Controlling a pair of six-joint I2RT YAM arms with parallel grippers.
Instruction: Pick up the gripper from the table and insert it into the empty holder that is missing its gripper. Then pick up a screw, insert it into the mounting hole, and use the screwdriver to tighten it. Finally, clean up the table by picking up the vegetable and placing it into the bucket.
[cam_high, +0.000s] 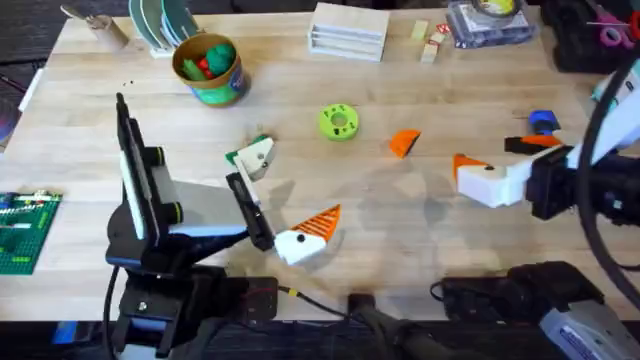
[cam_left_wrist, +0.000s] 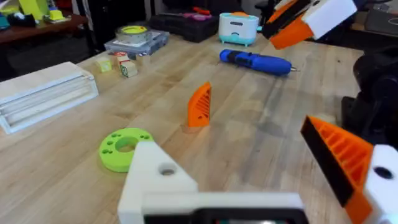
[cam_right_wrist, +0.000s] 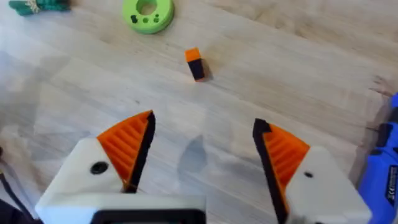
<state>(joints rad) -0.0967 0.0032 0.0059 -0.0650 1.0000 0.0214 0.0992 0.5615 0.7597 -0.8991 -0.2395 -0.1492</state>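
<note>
Table (cam_high: 400, 215): pale wood, carrying everything below.
Left arm: rises from the near left; its left gripper (cam_high: 280, 205) hovers low over the near middle of the table, jaws spread wide and holding nothing.
Holder (cam_high: 257, 158): the left claw's far finger, a white mount with no orange tip; its partner finger (cam_high: 318, 224) wears an orange ribbed pad.
Right arm: comes in from the right edge; its right gripper (cam_right_wrist: 202, 155) hangs above bare wood, both orange pads in place, jaws parted and empty.
Bucket (cam_high: 208, 68): far left, yellow rim, green and red toys inside.
Screwdriver (cam_left_wrist: 255, 61): blue, lying flat at the far right, just beyond the right claw.
Green ring disc (cam_high: 338, 122): middle of the table.
Gripper (cam_high: 404, 142): loose orange wedge, right of the disc, between the two claws.
Vegetable (cam_right_wrist: 34, 6): small, green, on the table beside the holder.
</note>
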